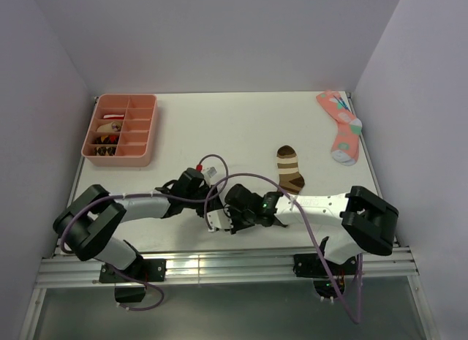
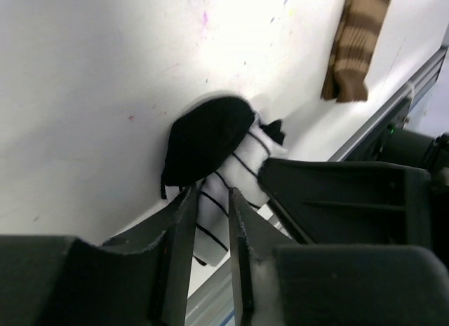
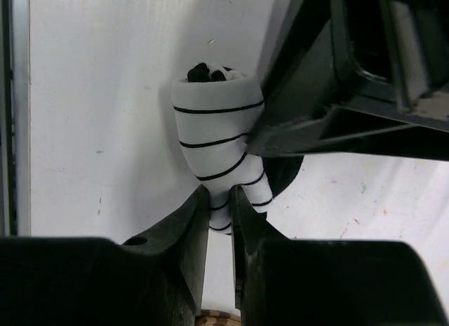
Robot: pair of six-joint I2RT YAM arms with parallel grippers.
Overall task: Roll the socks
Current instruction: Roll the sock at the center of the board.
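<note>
White striped sock: sits as a stubby, part-made roll on the table, close to its near edge, with a black part bunched at one end. Right gripper: fingers drawn close, pinching the sock's thin tail end. Left gripper: fingers also narrow with striped fabric filling the gap. This reads as a pinch, though I cannot tell how firm. The two tools crowd each other right at the bundle. Risks: if either grip slackens, the springy knit likely uncoils. Opposed pulls could stretch the roll flat. The fingers may clash. A drag toward the near edge could tip the sock off. Brown-and-tan striped sock: lies flat further back, unrolled, close to the right arm's sweep.
</note>
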